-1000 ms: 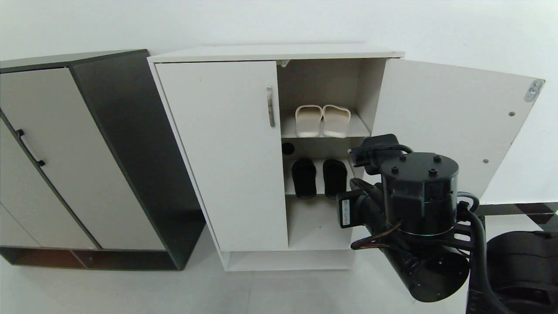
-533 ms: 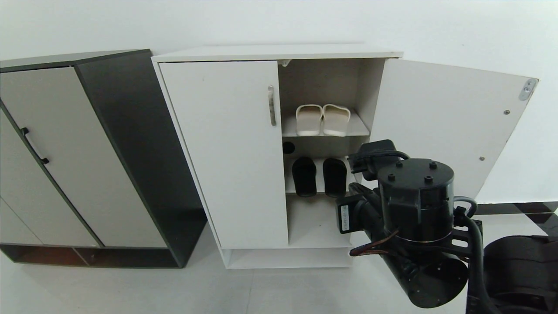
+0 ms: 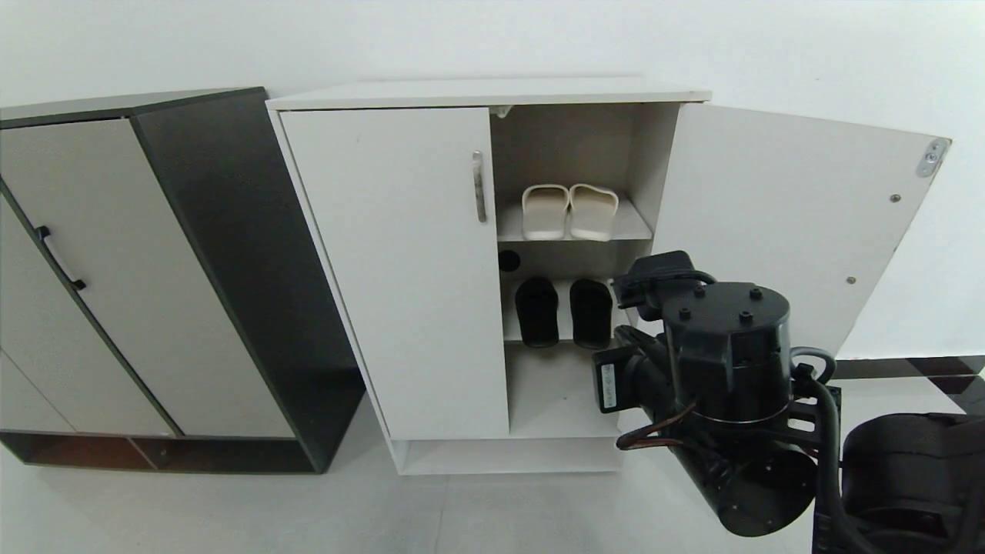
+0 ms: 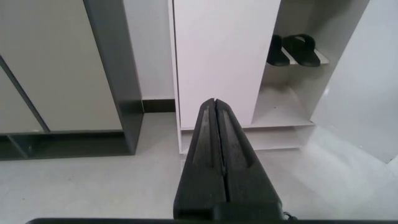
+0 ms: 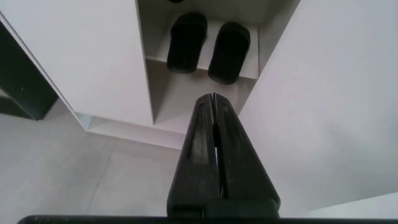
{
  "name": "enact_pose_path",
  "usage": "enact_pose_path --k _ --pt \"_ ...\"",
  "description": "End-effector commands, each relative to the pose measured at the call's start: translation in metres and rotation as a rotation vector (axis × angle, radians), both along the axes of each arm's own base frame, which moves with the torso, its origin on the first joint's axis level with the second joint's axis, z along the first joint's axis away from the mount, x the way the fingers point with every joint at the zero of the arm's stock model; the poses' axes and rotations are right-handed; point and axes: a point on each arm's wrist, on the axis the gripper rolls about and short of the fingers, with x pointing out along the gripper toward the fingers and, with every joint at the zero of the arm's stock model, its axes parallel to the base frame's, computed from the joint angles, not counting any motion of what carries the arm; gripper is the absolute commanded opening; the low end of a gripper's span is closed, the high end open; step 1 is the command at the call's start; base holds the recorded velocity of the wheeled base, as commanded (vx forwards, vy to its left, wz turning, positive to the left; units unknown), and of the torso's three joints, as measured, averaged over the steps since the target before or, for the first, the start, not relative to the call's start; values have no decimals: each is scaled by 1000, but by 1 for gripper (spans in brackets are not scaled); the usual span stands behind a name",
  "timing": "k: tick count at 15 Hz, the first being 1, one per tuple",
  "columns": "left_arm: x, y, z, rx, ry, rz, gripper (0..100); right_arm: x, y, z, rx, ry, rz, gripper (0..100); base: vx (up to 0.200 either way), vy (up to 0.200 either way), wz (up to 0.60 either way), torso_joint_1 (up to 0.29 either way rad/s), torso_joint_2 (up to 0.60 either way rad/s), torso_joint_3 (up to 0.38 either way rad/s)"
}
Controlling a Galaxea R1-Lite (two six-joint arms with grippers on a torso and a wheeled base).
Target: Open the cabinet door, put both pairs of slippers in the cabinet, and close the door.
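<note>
White cabinet, right door open; cream slippers on upper shelf, black slippers on middle shelf.

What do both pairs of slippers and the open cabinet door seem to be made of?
Cream slippers: likely moulded foam or rubber, matte, thick one-piece straps. Black slippers: probably the same, matte, no visible seams. Open door: seemingly laminated board, smooth white face with small screw heads.

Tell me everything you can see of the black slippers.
The black slippers are a plain matt pair, rubbery or foam-like by their look. They lie flat, side by side with a narrow gap, on the middle shelf in the open half of the white cabinet, one shelf below the cream slippers. Only the shelf touches them.
</note>
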Motion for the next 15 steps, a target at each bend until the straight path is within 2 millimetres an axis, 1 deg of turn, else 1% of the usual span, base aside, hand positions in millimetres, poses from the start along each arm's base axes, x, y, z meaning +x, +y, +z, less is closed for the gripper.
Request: enact_pose_path --k 1,3,6,9,15 --pt "0 0 0 0 0 0 0 1 0 -4 -13 8 -3 0 0 0 0 0 0 0" --pt "0 0 0 0 0 0 0 1 0 -4 -13 8 -3 0 0 0 0 4 -74 -65" --pt "0 0 0 0 0 0 0 1 0 -5 -15 10 -3 0 0 0 0 20 -196 -313" --pt "0 0 0 0 0 0 0 2 -1 -5 -17 11 -6 0 0 0 0 41 -520 -359" --pt "0 0 0 0 0 0 0 3 -1 -7 -23 15 -7 0 0 0 0 120 -474 -340"
